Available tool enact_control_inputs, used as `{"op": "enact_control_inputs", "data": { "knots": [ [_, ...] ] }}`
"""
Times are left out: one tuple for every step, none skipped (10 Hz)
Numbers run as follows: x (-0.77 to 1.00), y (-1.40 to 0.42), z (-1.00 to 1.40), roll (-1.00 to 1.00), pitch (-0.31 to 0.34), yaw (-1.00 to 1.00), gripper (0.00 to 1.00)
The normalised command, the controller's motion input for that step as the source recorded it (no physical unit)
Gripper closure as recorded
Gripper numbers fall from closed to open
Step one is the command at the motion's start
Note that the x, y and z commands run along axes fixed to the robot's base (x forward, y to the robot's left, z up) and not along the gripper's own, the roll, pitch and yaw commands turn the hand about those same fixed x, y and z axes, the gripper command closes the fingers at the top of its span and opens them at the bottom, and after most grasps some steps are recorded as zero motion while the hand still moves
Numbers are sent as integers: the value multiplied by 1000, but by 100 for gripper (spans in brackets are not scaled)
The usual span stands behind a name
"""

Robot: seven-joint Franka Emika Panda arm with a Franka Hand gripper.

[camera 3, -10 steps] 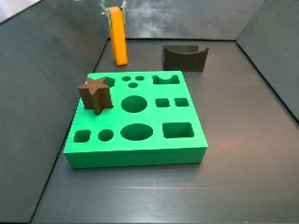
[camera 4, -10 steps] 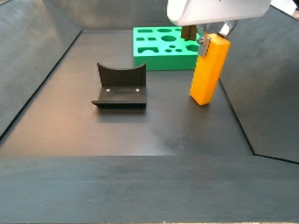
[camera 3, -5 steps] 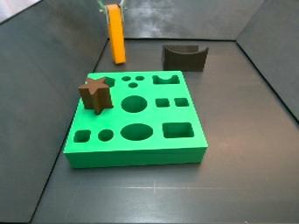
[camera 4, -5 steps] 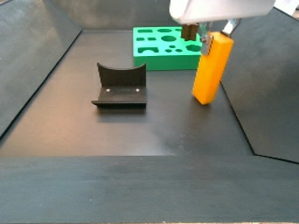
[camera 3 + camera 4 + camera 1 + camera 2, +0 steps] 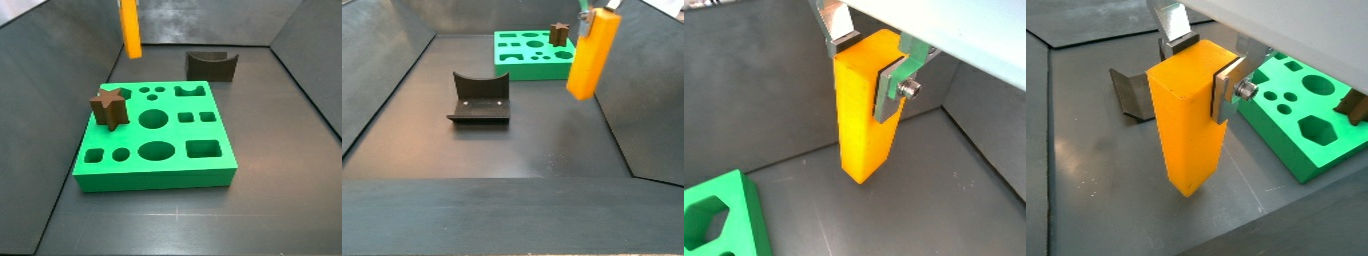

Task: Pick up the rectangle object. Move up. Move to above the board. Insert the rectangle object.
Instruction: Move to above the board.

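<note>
The rectangle object (image 5: 862,120) is a tall orange-yellow block that hangs upright, clear of the dark floor. It shows in both side views (image 5: 130,30) (image 5: 591,55). My gripper (image 5: 867,66) is shut on its upper end, one silver finger (image 5: 1228,90) on each of two opposite faces. The gripper's body is out of frame at the top of both side views. The board (image 5: 154,180) is a bright green slab with several cutout holes, lying flat on the floor. The block hangs beyond the board's far edge, not over it. The board also shows in a wrist view (image 5: 1309,165).
A brown star-shaped block (image 5: 108,107) stands in the board near its left edge. A dark brown block with a curved notch (image 5: 211,64) sits on the floor beyond the board, also in a side view (image 5: 478,98). Grey walls ring the floor.
The gripper has risen with the rectangle object, whose bottom end has left the floor. The gripper body has left one side view. The board and other blocks have not moved.
</note>
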Motion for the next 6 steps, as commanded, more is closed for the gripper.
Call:
{"op": "enact_control_inputs", "data": {
  "knots": [
    [-730,-121,1000,64,120,190,100],
    [-599,-82,880,93,48,128,100],
    [-524,-59,796,102,30,102,100],
    [-362,-27,609,104,15,64,100],
    [-228,-12,461,88,5,48,100],
    [-69,2,240,68,14,31,100]
  ]
}}
